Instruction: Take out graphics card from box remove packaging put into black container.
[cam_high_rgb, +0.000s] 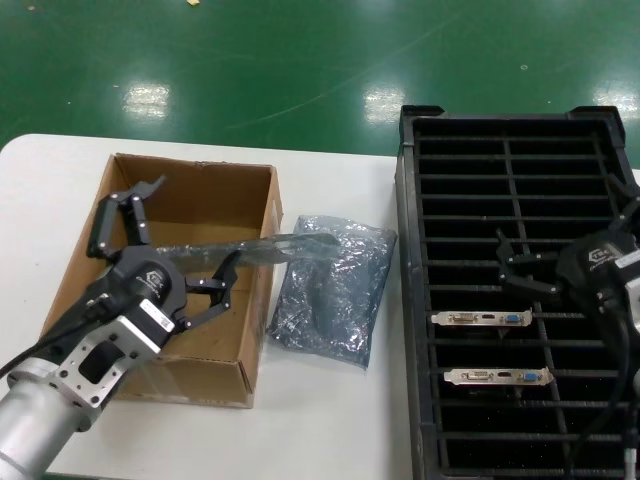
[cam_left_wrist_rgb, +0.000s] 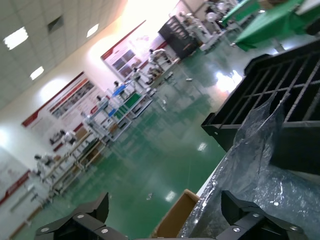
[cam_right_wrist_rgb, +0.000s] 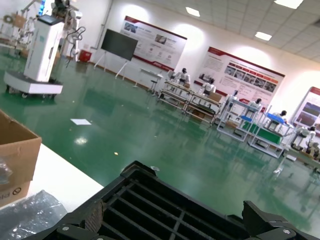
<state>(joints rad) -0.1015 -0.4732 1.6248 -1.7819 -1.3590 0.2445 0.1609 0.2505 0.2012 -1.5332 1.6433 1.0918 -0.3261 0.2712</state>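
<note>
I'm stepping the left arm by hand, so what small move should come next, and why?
Probably let the left gripper release and draw back. Its fingers look spread, the clear bag it reaches toward drapes over the cardboard box's edge, and two cards already sit in the black crate.

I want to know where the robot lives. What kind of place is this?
Probably a factory or robot training hall: shiny green floor, rows of workbenches with shelves, big wall posters, and other white robots.

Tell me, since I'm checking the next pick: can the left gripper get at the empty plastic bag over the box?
Probably yes. The left gripper hangs open over the box with the empty plastic bag lying between its fingers, and nothing blocks it. The right gripper waits over the black container.
</note>
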